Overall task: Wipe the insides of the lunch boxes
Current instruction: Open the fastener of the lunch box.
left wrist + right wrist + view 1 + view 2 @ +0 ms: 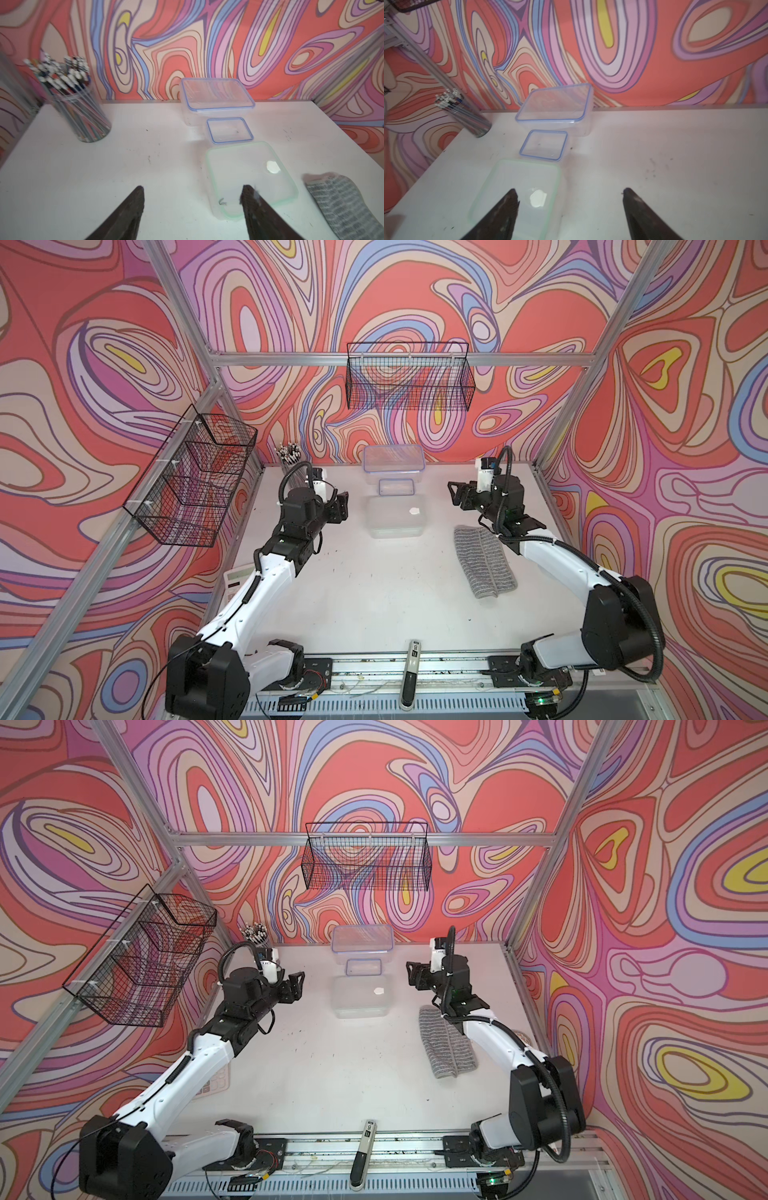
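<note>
Three lidded lunch boxes stand in a row at the back middle of the table. The large one [393,462] [217,95] has a blue-rimmed lid, and so does the small one [397,487] [544,145]. The medium one [395,516] [249,178] [517,187] has a frosted lid with a white plug. My left gripper [343,506] [192,191] hovers left of the medium box, open and empty. My right gripper [455,493] [570,193] hovers to its right, also open and empty. A grey striped cloth [484,562] lies flat under the right forearm.
A clear pen cup [291,460] stands at the back left corner. A calculator [235,576] lies under the left arm. A grey hand tool [411,672] rests on the front rail. Wire baskets hang on the left wall [195,481] and back wall [409,377].
</note>
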